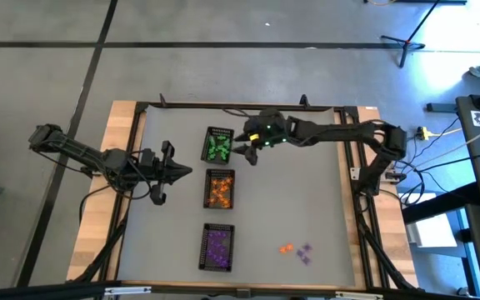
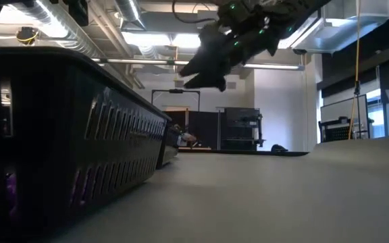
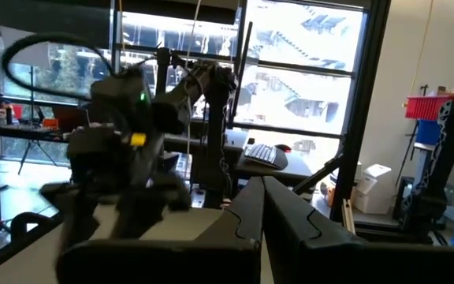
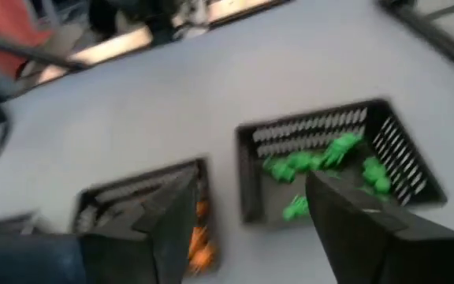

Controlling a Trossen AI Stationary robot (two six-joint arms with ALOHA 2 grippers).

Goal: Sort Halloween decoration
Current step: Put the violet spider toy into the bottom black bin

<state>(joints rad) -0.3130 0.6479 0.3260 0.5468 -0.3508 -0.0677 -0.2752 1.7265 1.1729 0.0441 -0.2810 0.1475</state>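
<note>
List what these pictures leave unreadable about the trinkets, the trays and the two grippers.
- Trinket shapes: too small in the high view; the green trinkets are blurred in the right wrist view.
- Loose orange and purple pieces on the table: count unclear, too small.
- Purple tray: contents mostly hidden by its wall in the low view.
- Right gripper: open above the green tray; nothing shows between its fingers.
- Left gripper: shut, waiting left of the trays.

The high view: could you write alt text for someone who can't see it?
From above, the right gripper hangs open beside a black tray of green trinkets, with trays of orange trinkets and purple trinkets in line below it. A few loose trinkets lie on the grey table; the left gripper waits, shut, left of the trays.
</note>
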